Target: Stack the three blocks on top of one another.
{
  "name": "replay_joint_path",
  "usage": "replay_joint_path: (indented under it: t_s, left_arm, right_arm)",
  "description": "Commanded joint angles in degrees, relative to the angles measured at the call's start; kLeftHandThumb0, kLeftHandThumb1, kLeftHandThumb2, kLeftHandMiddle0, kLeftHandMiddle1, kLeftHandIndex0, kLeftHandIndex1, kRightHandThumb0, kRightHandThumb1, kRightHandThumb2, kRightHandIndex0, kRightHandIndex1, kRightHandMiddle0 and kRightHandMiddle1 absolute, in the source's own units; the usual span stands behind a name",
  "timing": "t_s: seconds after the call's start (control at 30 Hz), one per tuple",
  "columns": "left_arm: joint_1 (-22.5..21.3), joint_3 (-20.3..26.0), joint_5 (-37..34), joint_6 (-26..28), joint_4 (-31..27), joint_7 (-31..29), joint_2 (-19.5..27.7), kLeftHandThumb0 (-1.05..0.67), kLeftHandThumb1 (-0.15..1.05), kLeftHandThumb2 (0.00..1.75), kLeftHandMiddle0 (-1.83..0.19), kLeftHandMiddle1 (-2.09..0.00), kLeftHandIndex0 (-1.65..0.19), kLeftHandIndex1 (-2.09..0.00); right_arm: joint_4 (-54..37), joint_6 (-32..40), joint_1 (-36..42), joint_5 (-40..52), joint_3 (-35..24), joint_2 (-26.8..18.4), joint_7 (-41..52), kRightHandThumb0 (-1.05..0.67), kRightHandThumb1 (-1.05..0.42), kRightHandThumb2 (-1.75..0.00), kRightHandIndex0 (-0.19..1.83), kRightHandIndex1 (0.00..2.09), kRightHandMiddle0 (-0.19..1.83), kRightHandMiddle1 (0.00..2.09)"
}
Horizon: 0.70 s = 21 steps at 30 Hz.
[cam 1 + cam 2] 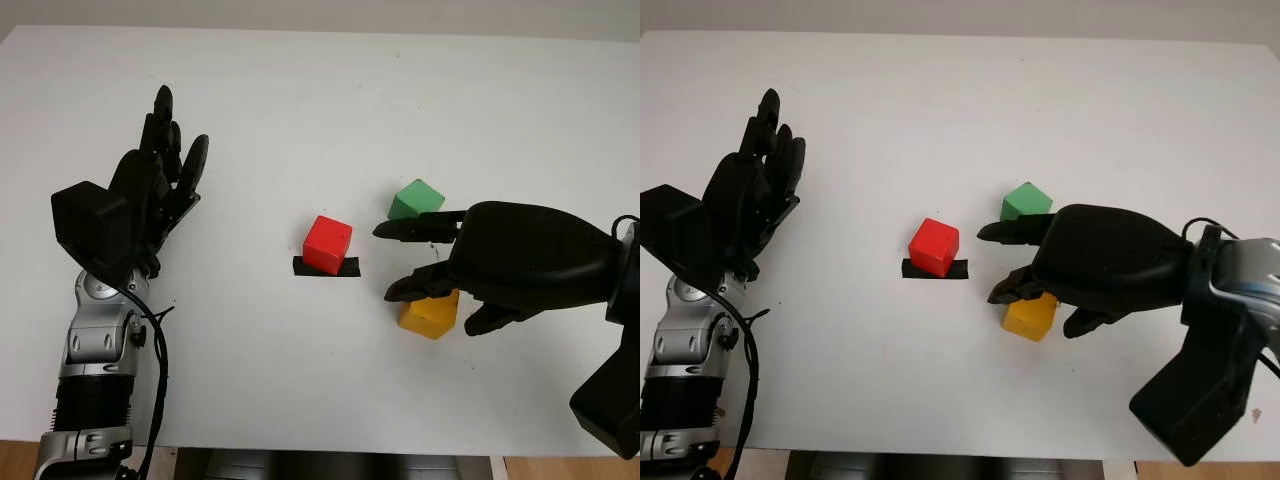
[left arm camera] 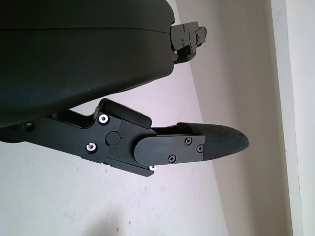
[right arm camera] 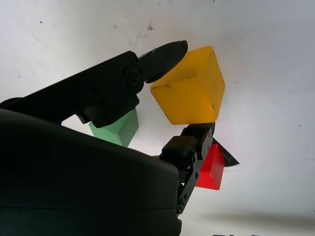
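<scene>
- Risk: right hand [image 1: 440, 275] is closing on the yellow block [image 1: 430, 315] by its corners, not flat faces, so it could twist or pop out on lift.
- Risk: green block [image 1: 416, 199] is sitting just beside the upper finger; a sweep toward the red one could be knocking it away.
- Risk: red block [image 1: 327, 243] is resting on a black strip [image 1: 325, 268], rotated versus yellow; a skewed drop could be sliding off.
- Right hand: fingers [image 3: 162, 54] are wide open around the yellow block, not pinching it yet.
- Left hand [image 1: 165, 165] is idling over the table [image 1: 300, 90] far left, open, holding nothing.
</scene>
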Motion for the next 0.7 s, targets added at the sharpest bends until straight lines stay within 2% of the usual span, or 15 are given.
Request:
replay_joint_path:
  t_s: [0.0, 0.2, 0.27, 0.33, 0.4, 0.53, 0.67]
  left_arm:
    - [1.1, -0.3, 0.2, -0.3, -1.1, 0.1, 0.1, -0.73, 1.05, 0.46, 0.17, -0.06, 0.16, -0.06]
    - [1.3, 0.1, -0.7, 0.0, -1.2, 0.1, -0.4, -0.73, 1.05, 0.45, 0.17, -0.06, 0.16, -0.06]
    - [1.4, 0.2, -1.0, 0.1, -1.3, 0.1, -0.5, -0.74, 1.05, 0.43, 0.17, -0.06, 0.16, -0.06]
    - [1.5, 0.1, -1.0, -0.1, -1.3, 0.2, -0.5, -0.75, 1.05, 0.43, 0.17, -0.05, 0.17, -0.05]
    - [1.5, 0.0, -1.0, -0.2, -1.1, 0.2, -0.6, -0.75, 1.05, 0.43, 0.17, -0.05, 0.17, -0.05]
    - [1.6, -0.1, -1.3, -0.2, -1.1, 0.3, -0.7, -0.75, 1.05, 0.43, 0.17, -0.06, 0.17, -0.05]
    - [1.7, -0.3, -1.2, -0.4, -1.2, 0.1, -0.6, -0.75, 1.05, 0.43, 0.17, -0.05, 0.17, -0.05]
  right_arm:
    - [1.0, -1.4, 0.6, -1.0, 0.3, 0.6, -1.3, -0.30, -0.83, -0.06, 0.29, 0.09, 0.86, 0.19]
    - [3.0, -4.0, -0.5, -3.0, 1.1, 0.7, -3.5, -0.35, -0.83, -0.06, 0.34, 0.10, 0.99, 0.28]
    - [3.8, -5.0, -1.0, -3.8, 1.4, 0.8, -4.5, -0.36, -0.83, -0.05, 0.37, 0.09, 0.96, 0.45]
    - [4.5, -5.7, -1.3, -4.1, 1.6, 0.9, -5.3, -0.37, -0.82, -0.05, 0.40, 0.08, 0.88, 0.73]
    - [5.3, -6.3, -1.4, -4.4, 1.6, 1.2, -6.3, -0.37, -0.82, -0.05, 0.41, 0.07, 0.83, 0.88]
    - [7.6, -7.4, -1.6, -4.3, 1.7, 2.2, -8.6, -0.36, -0.82, -0.05, 0.45, 0.08, 0.76, 1.08]
    - [9.1, -7.2, -2.2, -3.6, 2.0, 2.7, -9.1, -0.37, -0.82, -0.05, 0.47, 0.09, 0.72, 1.14]
